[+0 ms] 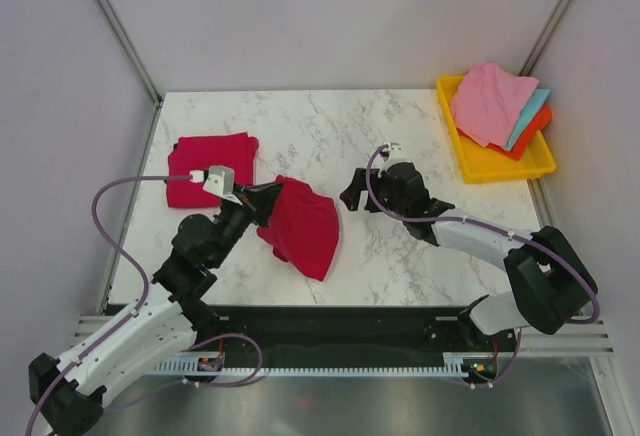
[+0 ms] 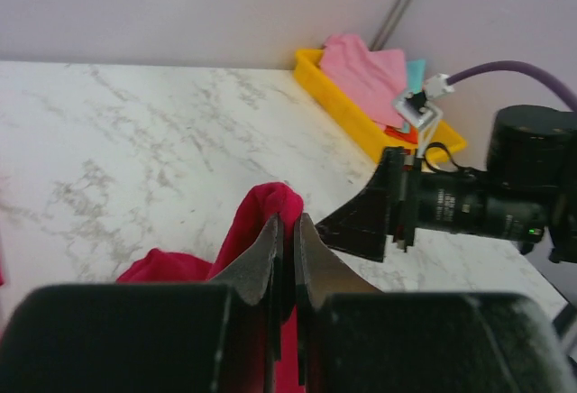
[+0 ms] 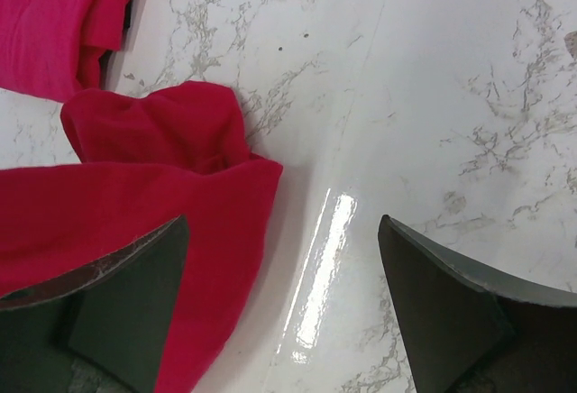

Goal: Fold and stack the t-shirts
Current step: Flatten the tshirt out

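Note:
One crimson t-shirt lies folded as a rectangle at the left of the marble table. A second crimson t-shirt is bunched near the middle, one end lifted. My left gripper is shut on that lifted end, and the cloth bulges past the pinched fingertips in the left wrist view. My right gripper is open and empty, just right of this shirt. In the right wrist view its fingers hover over the shirt's edge and bare marble.
A yellow tray at the back right corner holds pink, teal and orange cloths. It also shows in the left wrist view. Grey walls enclose the table on three sides. The arm bases sit at the near edge.

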Available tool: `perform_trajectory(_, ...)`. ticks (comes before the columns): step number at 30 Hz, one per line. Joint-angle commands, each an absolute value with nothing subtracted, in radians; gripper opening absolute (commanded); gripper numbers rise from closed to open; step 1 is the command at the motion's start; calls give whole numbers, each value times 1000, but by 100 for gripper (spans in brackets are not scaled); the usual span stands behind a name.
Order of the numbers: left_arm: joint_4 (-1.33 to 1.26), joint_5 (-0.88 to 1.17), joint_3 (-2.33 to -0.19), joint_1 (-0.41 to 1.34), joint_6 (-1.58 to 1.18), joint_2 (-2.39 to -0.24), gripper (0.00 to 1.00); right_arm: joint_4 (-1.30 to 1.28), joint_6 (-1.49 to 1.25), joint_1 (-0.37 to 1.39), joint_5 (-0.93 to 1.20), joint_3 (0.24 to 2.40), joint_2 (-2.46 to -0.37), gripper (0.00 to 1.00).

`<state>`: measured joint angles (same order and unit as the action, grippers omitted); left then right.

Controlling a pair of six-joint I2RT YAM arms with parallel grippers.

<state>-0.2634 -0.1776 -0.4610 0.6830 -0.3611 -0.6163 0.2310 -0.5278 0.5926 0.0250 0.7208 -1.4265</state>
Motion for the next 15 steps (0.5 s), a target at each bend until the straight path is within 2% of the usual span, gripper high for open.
perform_trajectory(1,-350,-3,-564,689,-370,-707,2,259,-538,589,-22,756,-1410,95)
perform_trajectory(4,-279,27,-697,690,-419,-865,2,230,-567,575,-144,716,-1329,94)
perform_trajectory(9,-134,112,-995,690,-504,-1202,2,103,-652,520,-482,638,-1096,94)
perform_trajectory(12,-65,217,-1266,695,-569,-1423,2,37,-681,508,-639,618,-988,95)
perform_trajectory(13,28,254,-1454,707,-575,-1469,2,25,-689,503,-673,614,-967,95)
perform_trajectory(15,139,313,-1669,732,-559,-1580,2,3,-712,496,-724,601,-921,95)
